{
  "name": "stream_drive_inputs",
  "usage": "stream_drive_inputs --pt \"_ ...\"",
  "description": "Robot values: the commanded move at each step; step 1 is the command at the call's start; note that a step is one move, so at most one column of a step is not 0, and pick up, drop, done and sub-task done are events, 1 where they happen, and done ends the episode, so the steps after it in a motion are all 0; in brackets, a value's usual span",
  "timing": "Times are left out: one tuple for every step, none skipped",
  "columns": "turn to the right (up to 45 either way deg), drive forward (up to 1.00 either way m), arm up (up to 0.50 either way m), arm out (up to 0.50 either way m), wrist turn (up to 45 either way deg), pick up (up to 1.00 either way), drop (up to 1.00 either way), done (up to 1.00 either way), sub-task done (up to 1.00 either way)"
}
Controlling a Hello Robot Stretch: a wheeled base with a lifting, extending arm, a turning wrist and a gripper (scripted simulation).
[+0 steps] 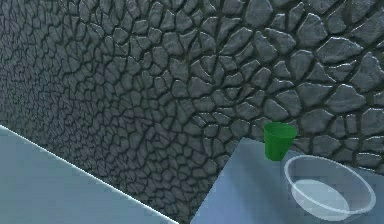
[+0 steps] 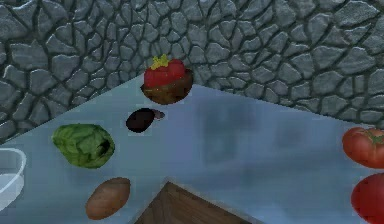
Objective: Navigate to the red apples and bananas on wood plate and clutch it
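I stood at the counter [image 2: 300,160], the fruit plate [image 2: 166,82] on its far edge. The grab was not yet done; I could not tell my claw's state.

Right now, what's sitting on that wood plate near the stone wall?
On the wood plate sits a red fruit pile with a yellow bit on top. The pile covers the plate's inside, so anything beneath is hidden.

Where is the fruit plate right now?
In the arm side view's upper middle, the fruit plate sits on the counter by the stone wall, a small dark object just below-left of it.
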Motion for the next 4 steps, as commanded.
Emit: stream_drive_inputs --pt "0.0 0.0 0.5 0.0 0.0 0.0 0.0 0.0 0.0" --pt "0.0 0.0 0.38 0.0 0.0 0.0 0.0 0.0 0.0" --pt "0.0 0.0 0.0 0.48 0.0 0.0 0.0 0.0 0.0" --pt "0.0 0.0 0.0 0.0 45.0 0.0 0.0 0.0 0.0"
